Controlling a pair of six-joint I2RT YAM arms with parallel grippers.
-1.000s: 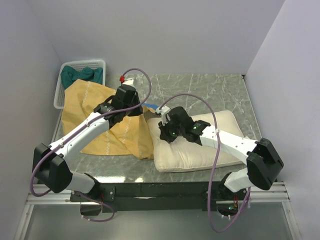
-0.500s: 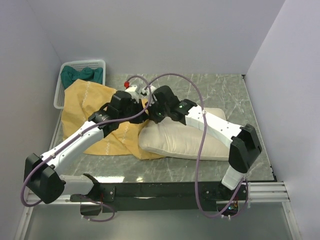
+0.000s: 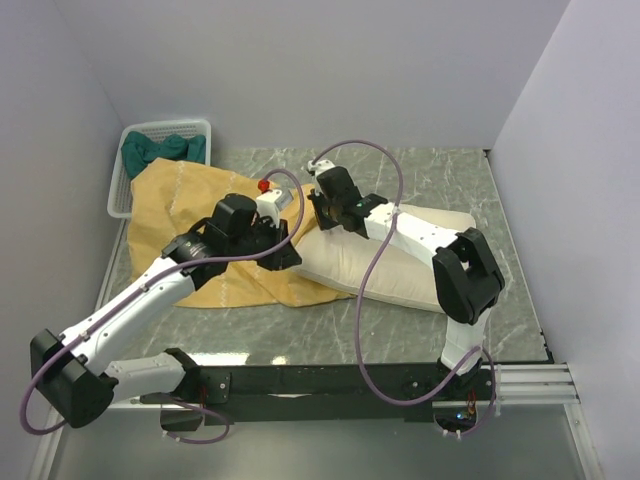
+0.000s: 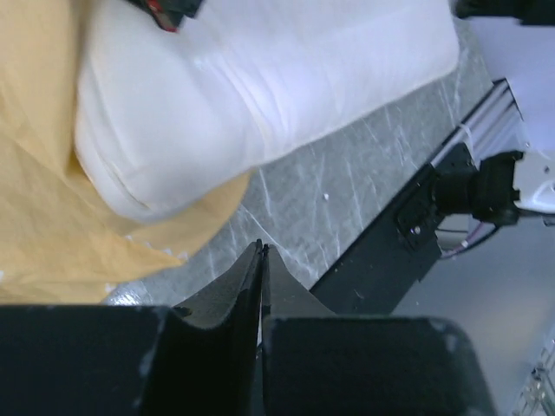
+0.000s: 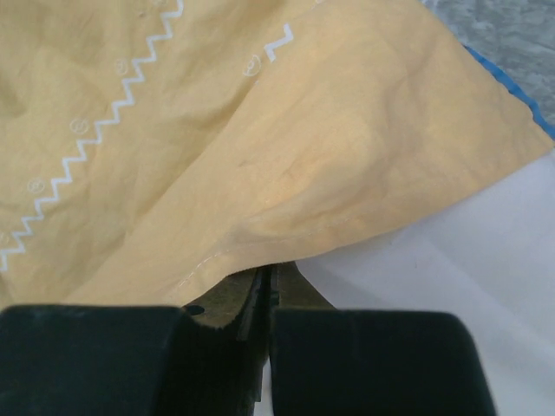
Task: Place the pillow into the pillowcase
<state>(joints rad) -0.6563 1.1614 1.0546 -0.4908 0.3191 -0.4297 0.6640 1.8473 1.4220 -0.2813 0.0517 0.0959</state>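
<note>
The pillowcase (image 3: 175, 215) lies crumpled at the left of the table, mustard-yellow side showing, with a white zigzag print (image 5: 95, 139). The cream pillow (image 3: 400, 265) lies slanted beside it, its left end resting on the yellow fabric (image 4: 52, 199). My right gripper (image 3: 316, 208) is shut at the pillow's upper left corner. Its tips (image 5: 270, 269) are tucked under the pillowcase hem (image 5: 286, 230), with white pillow (image 5: 451, 269) just to the right. My left gripper (image 3: 285, 252) hovers by the pillow's near left end. It (image 4: 261, 249) is shut with nothing between the fingers.
A white basket (image 3: 125, 170) holding green cloth (image 3: 160, 148) stands at the back left corner. Walls close in the left, back and right sides. The black front rail (image 3: 350, 380) runs along the near edge. Purple cables (image 3: 385, 240) loop over the pillow.
The right gripper has dragged the pillow's left end back, up to the pillowcase. The left arm swung toward the near side, its gripper still above the yellow fabric.
</note>
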